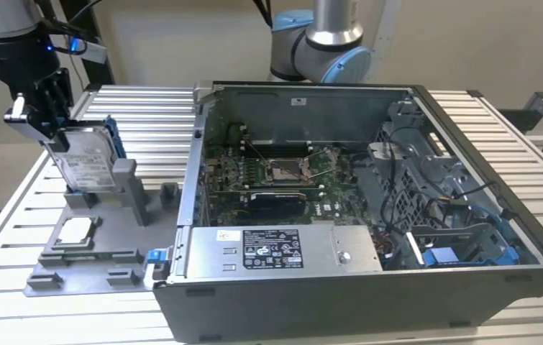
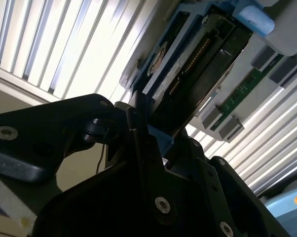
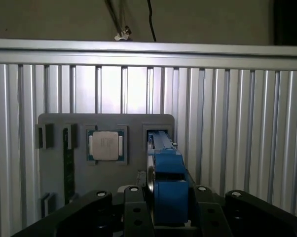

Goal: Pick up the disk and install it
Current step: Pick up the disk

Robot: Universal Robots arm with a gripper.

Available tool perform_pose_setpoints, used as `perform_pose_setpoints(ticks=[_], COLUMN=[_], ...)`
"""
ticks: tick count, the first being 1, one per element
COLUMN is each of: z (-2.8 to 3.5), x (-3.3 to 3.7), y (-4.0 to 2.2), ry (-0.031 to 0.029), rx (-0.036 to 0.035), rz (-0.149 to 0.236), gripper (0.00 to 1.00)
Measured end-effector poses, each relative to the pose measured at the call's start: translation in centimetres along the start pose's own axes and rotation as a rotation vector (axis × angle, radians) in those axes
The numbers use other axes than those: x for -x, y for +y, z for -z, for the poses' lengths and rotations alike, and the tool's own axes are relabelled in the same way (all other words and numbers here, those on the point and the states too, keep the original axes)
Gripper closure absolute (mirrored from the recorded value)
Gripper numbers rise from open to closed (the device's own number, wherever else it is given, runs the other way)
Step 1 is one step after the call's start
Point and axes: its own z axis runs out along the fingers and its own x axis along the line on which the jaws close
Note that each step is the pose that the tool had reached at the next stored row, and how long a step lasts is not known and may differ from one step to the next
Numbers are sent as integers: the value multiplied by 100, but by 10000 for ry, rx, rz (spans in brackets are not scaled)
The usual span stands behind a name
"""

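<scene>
Disk [image 1: 84, 162]: flat rectangular silver-grey hard drive, white label, blue plastic bracket on its edges. It stands on edge at 9 o'clock of the open grey metal computer case [image 1: 348, 298].

Black two-finger gripper [image 1: 46, 123]: jaws clamped on the disk's upper end. In the first wrist view the fingers [image 3: 133, 195] sit on either side of the blue bracket [image 3: 167, 165].

The disk's lower end is at the upright slot of the flat grey plastic fixture tray [image 1: 60, 277]. Cannot tell whether it is seated there or just clear.

Small square silver chip [image 1: 76, 230] lies in its tray pocket at 6 o'clock of the disk, near but apart.

Step in hand, judged: pick-up. Grasp made, install not done. The drive bay with blue plastic rails [image 1: 458, 251] sits at 4 o'clock inside the case, well apart from the disk.

Judged needs of the move: a straight lift out of the slot with no tilt against its walls, then clearance over the case's near wall.
</scene>
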Motion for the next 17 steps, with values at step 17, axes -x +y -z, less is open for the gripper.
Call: perform_pose_setpoints(ticks=[17], z=[333], x=[7], y=[9], ry=[1], rx=[1], rz=[0], gripper=[100])
